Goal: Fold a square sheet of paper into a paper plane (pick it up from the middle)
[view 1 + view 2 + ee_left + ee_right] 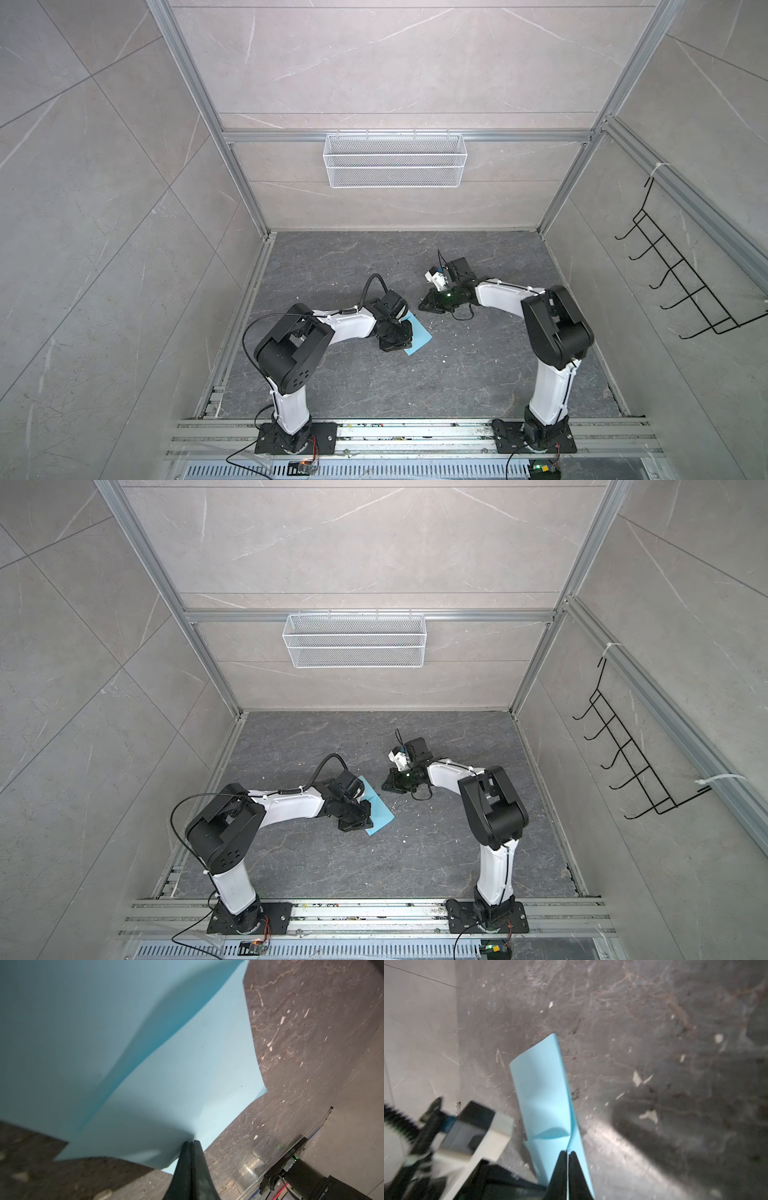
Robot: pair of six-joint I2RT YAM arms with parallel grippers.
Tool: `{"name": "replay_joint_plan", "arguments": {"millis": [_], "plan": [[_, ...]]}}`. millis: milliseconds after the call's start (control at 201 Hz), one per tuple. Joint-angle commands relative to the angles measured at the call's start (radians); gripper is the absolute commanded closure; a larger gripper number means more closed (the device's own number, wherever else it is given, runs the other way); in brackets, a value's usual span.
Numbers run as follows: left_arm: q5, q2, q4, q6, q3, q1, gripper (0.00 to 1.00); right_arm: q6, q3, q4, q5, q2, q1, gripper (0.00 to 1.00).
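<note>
The left robot arm is gripping a square sheet of paper [419, 336] that is sitting just left of centre on the dark marbled table [374, 257], between the two grippers. The left gripper [192, 1143] is reaching in from the left with its jaws pressed together on the light-blue sheet, and the paper is puckering at the fingertips [187, 1148]. One flap of the sheet is rising along a crease beyond the grip, while the rest is spreading out over the table. The right gripper [568, 1152] is coming in from the far right. Its jaws are also closing to a sliver, but they are holding no paper. In both top views most of the sheet is hiding under the left wrist. White flecks [451, 334] are lying scattered across the table. A white wire basket [395, 160] is hanging on the far wall and a black hook rack [681, 282] on the right wall.
</note>
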Motion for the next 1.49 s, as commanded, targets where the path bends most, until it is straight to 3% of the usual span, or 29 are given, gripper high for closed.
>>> {"name": "replay_joint_plan", "arguments": {"millis": [0,229,622,1016,1170,1489], "plan": [[-0.05,0.007,-0.106,0.023,-0.029,-0.003,1.0,0.041,-0.071,0.011,-0.031,-0.042,0.037,0.91],[-0.048,0.003,-0.103,0.026,-0.033,-0.003,1.0,0.097,-0.072,0.074,-0.052,0.027,0.083,0.95],[-0.041,0.0,-0.098,0.033,-0.025,-0.003,1.0,0.071,0.034,0.041,-0.025,0.14,0.083,0.95],[-0.039,-0.045,-0.088,0.038,0.068,0.002,1.0,0.052,0.021,-0.005,0.041,0.176,0.072,0.96],[-0.08,-0.005,-0.086,0.028,0.131,0.006,0.95,0.067,0.006,0.002,0.054,0.176,0.072,0.96],[-0.076,0.076,-0.073,0.012,0.177,0.006,0.98,0.112,-0.026,0.04,0.055,0.179,0.071,0.97]]}}
